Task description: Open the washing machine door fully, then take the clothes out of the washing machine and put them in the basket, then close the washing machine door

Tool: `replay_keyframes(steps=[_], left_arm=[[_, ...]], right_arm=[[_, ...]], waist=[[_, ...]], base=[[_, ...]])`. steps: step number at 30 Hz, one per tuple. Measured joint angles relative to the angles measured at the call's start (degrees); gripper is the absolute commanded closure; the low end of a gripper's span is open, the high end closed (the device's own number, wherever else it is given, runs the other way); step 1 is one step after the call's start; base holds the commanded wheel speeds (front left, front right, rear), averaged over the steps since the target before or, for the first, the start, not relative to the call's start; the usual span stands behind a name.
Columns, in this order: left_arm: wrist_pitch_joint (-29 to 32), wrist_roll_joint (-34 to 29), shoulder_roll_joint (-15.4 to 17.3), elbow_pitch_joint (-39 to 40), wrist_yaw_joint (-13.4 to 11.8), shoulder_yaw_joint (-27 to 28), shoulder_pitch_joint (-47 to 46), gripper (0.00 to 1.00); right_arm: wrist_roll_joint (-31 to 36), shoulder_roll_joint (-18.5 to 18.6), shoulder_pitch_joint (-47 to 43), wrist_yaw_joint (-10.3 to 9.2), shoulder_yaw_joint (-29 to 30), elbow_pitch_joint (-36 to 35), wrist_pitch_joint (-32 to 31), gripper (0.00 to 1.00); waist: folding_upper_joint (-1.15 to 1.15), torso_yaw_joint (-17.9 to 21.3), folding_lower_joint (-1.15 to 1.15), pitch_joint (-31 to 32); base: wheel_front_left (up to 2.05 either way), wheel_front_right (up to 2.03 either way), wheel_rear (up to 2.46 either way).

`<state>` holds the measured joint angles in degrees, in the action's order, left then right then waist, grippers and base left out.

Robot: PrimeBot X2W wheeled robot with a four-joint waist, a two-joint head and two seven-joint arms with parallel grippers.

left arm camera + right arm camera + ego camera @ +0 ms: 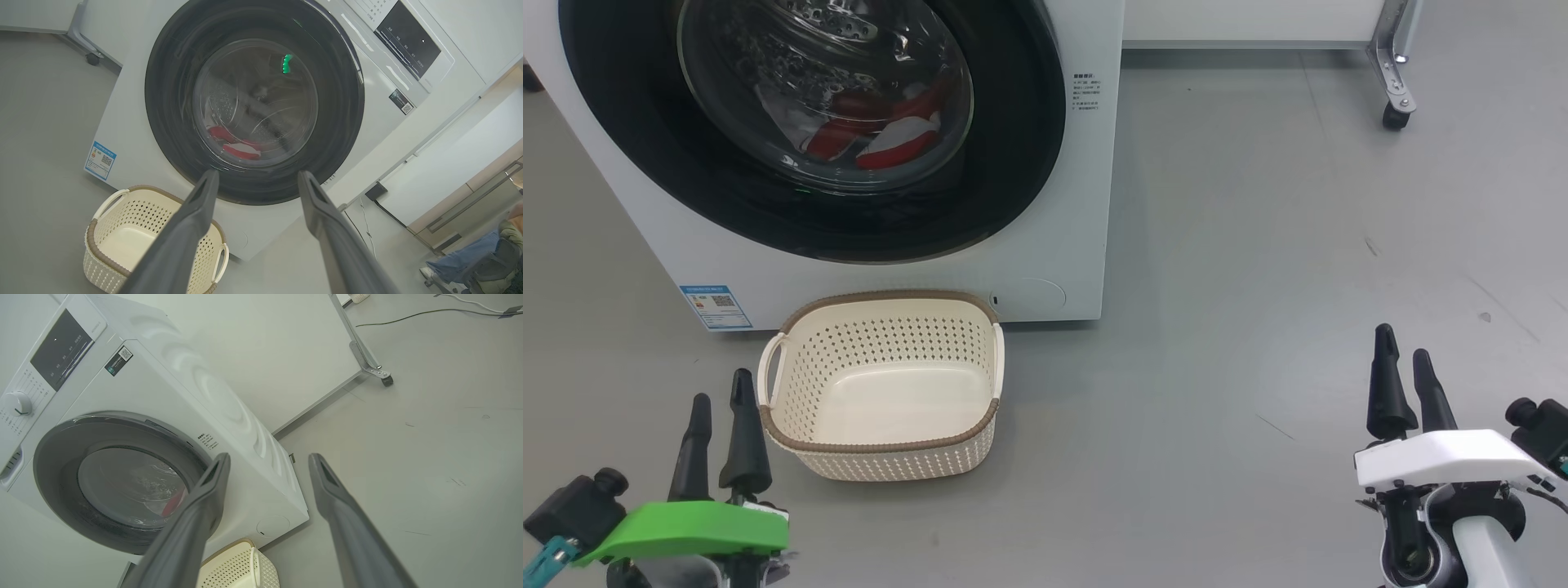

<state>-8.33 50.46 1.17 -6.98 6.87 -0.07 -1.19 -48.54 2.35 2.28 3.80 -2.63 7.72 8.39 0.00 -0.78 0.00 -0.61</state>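
Your left gripper (721,388) and right gripper (1402,341) both gape empty; take the shut washing machine door (1013,163) by its stiff, likely slippery black rim edge.

— What colour is the robot?
— Its left gripper (721,388) has two long dark pointy fingers (745,445) and a bright green plastic cover (694,527). Its right gripper (1402,343) has a white plastic cover (1445,457) and thin wires (1550,496).
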Motion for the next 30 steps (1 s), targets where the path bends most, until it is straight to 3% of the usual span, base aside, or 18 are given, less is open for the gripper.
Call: replay_keyframes(steps=[8, 16, 23, 30], left_arm=[[-1.4, -9.4, 0.2, 0.1, 0.0, -1.9, 0.0, 0.0], [-2.9, -19.2, 0.4, -0.1, -0.1, -4.1, 0.0, 0.0], [-4.4, -28.7, 0.5, -1.3, -1.4, -6.2, 0.1, 0.0], [-5.9, -34.1, 0.7, -2.9, -2.6, -8.1, 0.3, 0.0]], right_arm=[[10.2, 1.7, 0.0, -1.89, -3.5, 0.3, 1.4, 0.0], [16.1, 1.4, 0.4, -3.46, -5.6, 0.8, 2.7, 0.0], [22.3, 1.5, 0.7, -4.66, -8.0, 2.2, 4.1, 0.0], [28.1, 1.5, 0.7, -6.06, -10.3, 3.7, 4.8, 0.0]], waist=[[0.0, 0.0, 0.0, -0.1], [0.0, 0.0, 0.0, -0.1], [0.0, 0.0, 0.0, 0.1], [0.0, 0.1, 0.0, 0.3]], base=[[0.0, 0.0, 0.0], [0.0, 0.0, 0.0], [0.0, 0.0, 0.0], [0.0, 0.0, 0.0]])
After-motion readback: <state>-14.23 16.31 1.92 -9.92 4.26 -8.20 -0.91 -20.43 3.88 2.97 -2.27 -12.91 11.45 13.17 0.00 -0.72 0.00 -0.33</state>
